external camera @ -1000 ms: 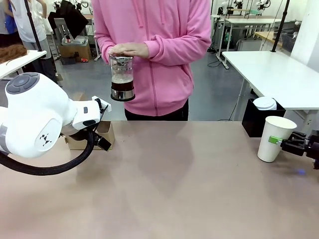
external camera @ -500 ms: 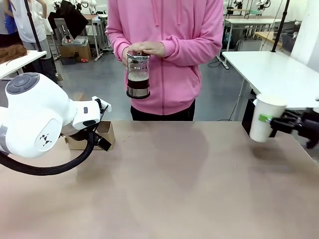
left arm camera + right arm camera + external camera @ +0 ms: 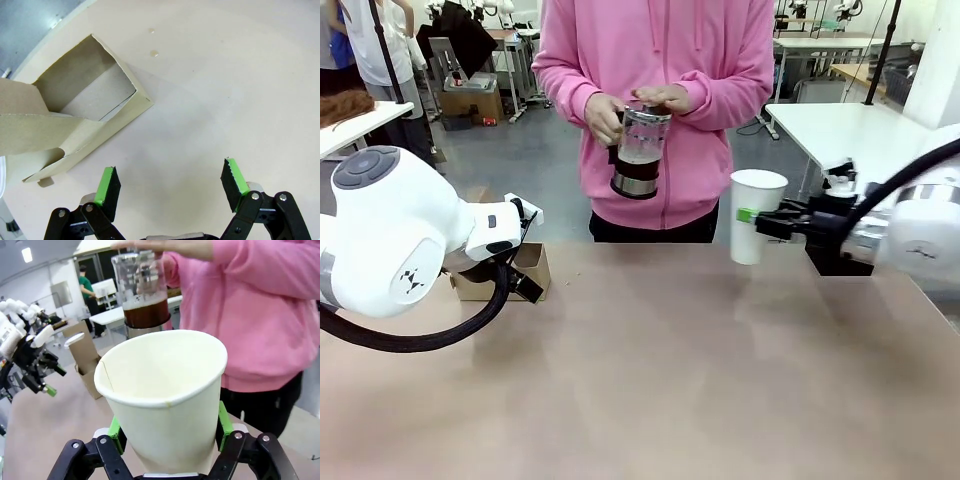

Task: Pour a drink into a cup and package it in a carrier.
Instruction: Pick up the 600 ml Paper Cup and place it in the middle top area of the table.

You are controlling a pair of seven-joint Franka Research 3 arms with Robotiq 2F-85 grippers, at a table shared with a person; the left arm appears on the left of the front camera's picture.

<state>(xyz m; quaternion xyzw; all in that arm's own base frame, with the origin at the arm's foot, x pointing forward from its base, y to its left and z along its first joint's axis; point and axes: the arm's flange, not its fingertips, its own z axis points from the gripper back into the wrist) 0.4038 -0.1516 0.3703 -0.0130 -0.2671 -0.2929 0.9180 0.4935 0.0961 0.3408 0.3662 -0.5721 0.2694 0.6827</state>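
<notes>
**Item: right claw** [image 3: 751, 216]. Clenched on the cup [image 3: 758, 212], green pads on opposite sides of its lower wall. The cup is upright, without a lid and held clear of the table [image 3: 650, 380].

**Change:** a second ago the cup stood on the table at the far right edge. It has since been lifted and carried in toward the middle. The person has stepped across to meet it, and the jug [image 3: 638, 152] is still nearly upright.

**Meaning:** probably the cup is being offered for filling. No pour has begun.

**Item: jug.** It is up and beyond the right claw, held in both of the person's hands [image 3: 660, 98].

**Item: left claw** [image 3: 171, 184]. Released, jaws wide, with nothing between them. It hangs over bare table, with the carrier [image 3: 75, 115] just ahead and off to one side, untouched.

**View notes:** the right wrist view looks into the cup [image 3: 165, 390] and shows it dry inside, with the drink [image 3: 146, 314] low in the jug behind its rim. Whether the spout is over the rim is hard to tell. The front view shows the gap between jug and cup. The left wrist view shows the carrier's open, empty slot.
</notes>
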